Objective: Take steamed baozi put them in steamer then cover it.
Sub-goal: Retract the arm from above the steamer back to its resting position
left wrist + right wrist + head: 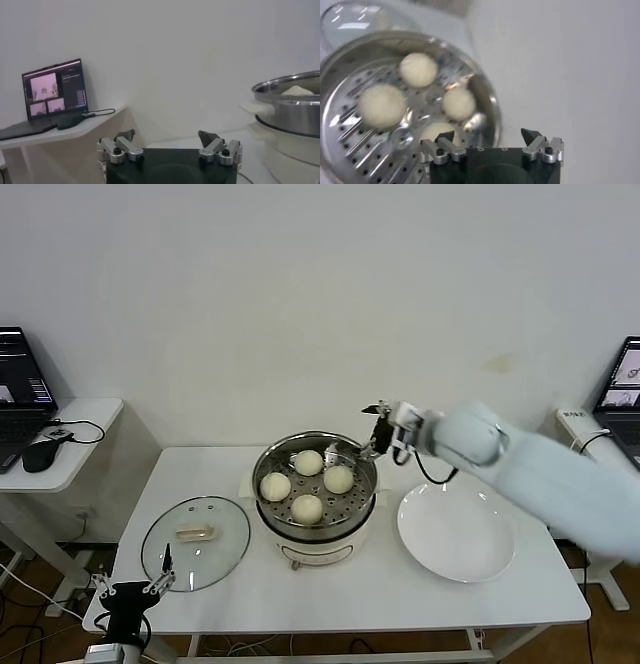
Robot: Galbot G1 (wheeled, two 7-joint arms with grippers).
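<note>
Loading looks finished: in the head view all four steamed baozi (307, 479) sit on the perforated tray of the steamer (314, 536), just beside the empty, spread right gripper (372, 436) at its far rim. Covering remains; the glass lid (195, 543) lies near the idle, open left gripper (158, 584), and the white plate (456, 534) is bare. Left wrist: open jaws, steamer (292, 107) off to one side. Right wrist: wide jaws, baozi (419, 69) beyond them.

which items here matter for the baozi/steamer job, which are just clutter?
Job: four steamed baozi in the steamer; glass lid on the table; right gripper, open, by the steamer's rim.
Clutter: white plate, laptop, mouse.
</note>
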